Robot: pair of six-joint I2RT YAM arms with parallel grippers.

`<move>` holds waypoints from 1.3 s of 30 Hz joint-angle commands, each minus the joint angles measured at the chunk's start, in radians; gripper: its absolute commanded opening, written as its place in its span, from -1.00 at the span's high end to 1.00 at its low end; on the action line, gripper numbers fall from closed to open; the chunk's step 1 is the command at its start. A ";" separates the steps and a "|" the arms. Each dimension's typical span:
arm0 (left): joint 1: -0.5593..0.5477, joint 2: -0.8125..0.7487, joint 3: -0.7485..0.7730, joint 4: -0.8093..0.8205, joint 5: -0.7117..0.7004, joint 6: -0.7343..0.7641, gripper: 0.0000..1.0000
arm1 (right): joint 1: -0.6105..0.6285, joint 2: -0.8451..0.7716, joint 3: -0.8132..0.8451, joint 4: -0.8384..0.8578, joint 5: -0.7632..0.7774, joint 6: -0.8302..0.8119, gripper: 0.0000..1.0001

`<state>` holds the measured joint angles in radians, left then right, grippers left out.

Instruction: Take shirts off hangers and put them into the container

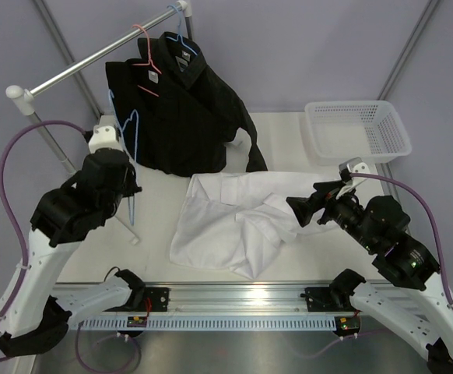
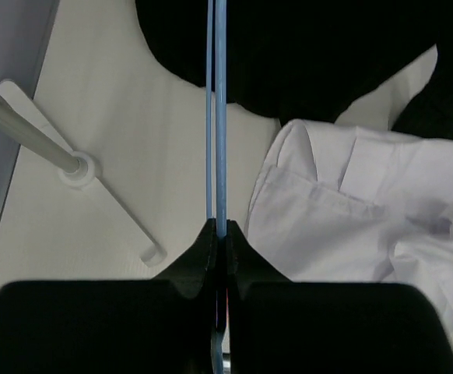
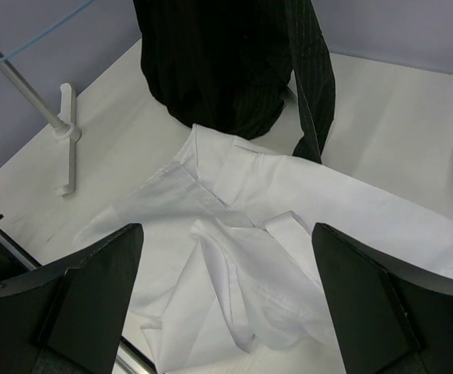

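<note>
Left wrist and top views show left gripper (image 2: pixel 219 232) pinching thin light-blue wire hanger (image 2: pixel 220 117), right gripper (image 3: pixel 226 249) spread above crumpled white dress shirt (image 3: pixel 304 195) on table (image 1: pixel 285 139), only top view shows white lattice basket (image 1: pixel 388 132), collar tags (image 1: pixel 153 78) unreadable

shirts (image 1: pixel 225 220) matt cloth, basket (image 1: pixel 388 134) perhaps plastic

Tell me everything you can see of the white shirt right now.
The white shirt is off its hanger and lies crumpled on the table in front of the hanging black shirts. It is plain woven cloth, collar end toward them, with its folds bunched on one side. A black sleeve ends at its upper edge. The open right gripper hovers over it.
</note>
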<state>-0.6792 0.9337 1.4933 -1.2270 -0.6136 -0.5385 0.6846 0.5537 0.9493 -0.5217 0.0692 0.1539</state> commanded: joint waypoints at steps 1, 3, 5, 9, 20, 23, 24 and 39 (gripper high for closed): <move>0.139 0.104 0.112 0.130 0.020 0.070 1.00 | 0.004 -0.023 -0.020 0.003 0.007 0.021 -0.99; 0.170 0.145 0.160 0.173 0.026 0.089 1.00 | 0.004 -0.037 -0.027 0.005 0.000 0.022 -0.99; 0.187 0.213 0.255 0.175 0.015 0.103 1.00 | 0.004 -0.046 -0.032 0.005 -0.009 0.024 -0.99; 0.224 0.305 0.392 0.173 0.017 0.124 1.00 | 0.006 -0.077 -0.040 0.014 -0.028 0.029 -0.99; 0.363 0.419 0.498 0.166 -0.018 0.144 1.00 | 0.004 -0.090 -0.050 0.026 -0.065 0.033 -0.99; 0.394 0.432 0.470 0.167 -0.023 0.147 1.00 | 0.006 -0.092 -0.057 0.028 -0.062 0.035 -0.99; 0.406 0.436 0.461 0.169 -0.028 0.149 1.00 | 0.006 -0.092 -0.060 0.029 -0.062 0.035 -0.99; 0.454 0.528 0.392 0.181 -0.046 0.097 1.00 | 0.006 -0.057 -0.063 0.037 -0.065 0.029 -0.99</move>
<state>-0.2371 1.4609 1.9068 -1.0973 -0.6266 -0.4011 0.6846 0.4866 0.8886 -0.5182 0.0315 0.1837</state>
